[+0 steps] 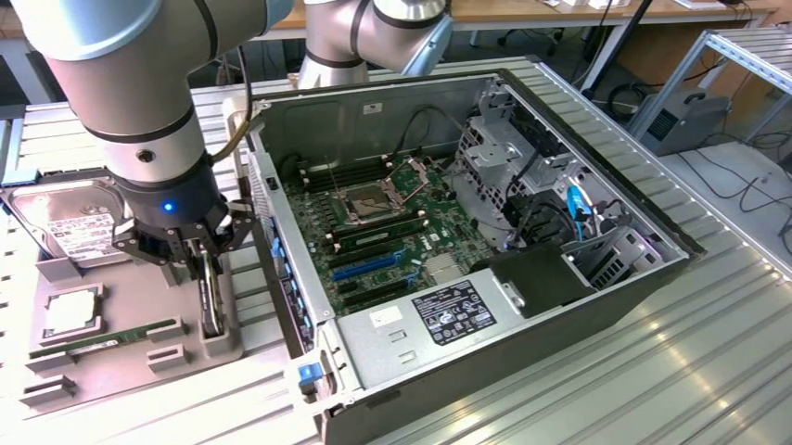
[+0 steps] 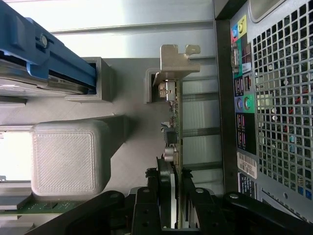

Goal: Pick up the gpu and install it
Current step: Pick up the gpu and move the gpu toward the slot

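My gripper (image 2: 175, 180), fingers clamped on both faces of the gpu (image 2: 174, 122), which the tray (image 1: 118, 363) holds on edge beside the case (image 1: 557, 371) for this grip.

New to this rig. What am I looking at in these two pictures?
A robot arm with a two-fingered gripper works beside an open computer case. One picture comes from a camera off the arm; the other from a camera on its wrist. On the grey tray lie a hard drive, a processor chip and a memory stick. The graphics card stands on edge in a tray slot, and the gripper is closed on it, not yet lifted.
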Controlling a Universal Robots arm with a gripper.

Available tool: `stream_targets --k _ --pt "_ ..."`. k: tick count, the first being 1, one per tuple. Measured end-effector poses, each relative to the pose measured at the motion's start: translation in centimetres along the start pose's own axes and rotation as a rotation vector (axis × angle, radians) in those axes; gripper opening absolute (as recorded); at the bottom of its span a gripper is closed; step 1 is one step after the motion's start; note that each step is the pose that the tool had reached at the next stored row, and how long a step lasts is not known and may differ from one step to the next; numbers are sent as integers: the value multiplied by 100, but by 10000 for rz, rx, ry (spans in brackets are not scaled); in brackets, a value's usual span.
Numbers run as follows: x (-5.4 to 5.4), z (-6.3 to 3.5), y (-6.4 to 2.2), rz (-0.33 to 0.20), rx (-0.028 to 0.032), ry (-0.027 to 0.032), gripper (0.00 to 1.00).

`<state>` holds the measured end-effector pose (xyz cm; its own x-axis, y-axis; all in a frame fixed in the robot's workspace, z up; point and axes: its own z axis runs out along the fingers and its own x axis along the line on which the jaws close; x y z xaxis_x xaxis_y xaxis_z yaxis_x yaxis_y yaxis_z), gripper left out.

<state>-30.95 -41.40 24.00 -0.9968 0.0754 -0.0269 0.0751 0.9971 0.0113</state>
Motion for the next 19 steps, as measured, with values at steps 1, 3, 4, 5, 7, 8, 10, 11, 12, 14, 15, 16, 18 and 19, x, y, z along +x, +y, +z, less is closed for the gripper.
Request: stream_targets --k 1,3,4,5,7,8,10,11,12,14,15,16,18,19 --pt "0 0 0 -1 0 -1 29" --pt "0 1 0 0 -1 -2 29" --pt "0 1 0 0 -2 -2 30" --pt "0 1 0 0 -2 -2 36" --pt "0 1 0 0 -1 -2 43" --pt "0 1 0 0 -1 -1 43" --pt "0 0 0 0 -1 0 43" --pt "0 -7 0 0 3 3 43" --pt "0 -15 0 0 4 2 43" --pt "-1 -37 2 -1 10 -2 43" --pt "-1 -37 4 0 10 -3 43" --pt "0 -38 7 1 12 -2 42" --pt "-1 -38 6 0 13 -1 28" --pt "-1 -38 6 -1 13 -1 27"
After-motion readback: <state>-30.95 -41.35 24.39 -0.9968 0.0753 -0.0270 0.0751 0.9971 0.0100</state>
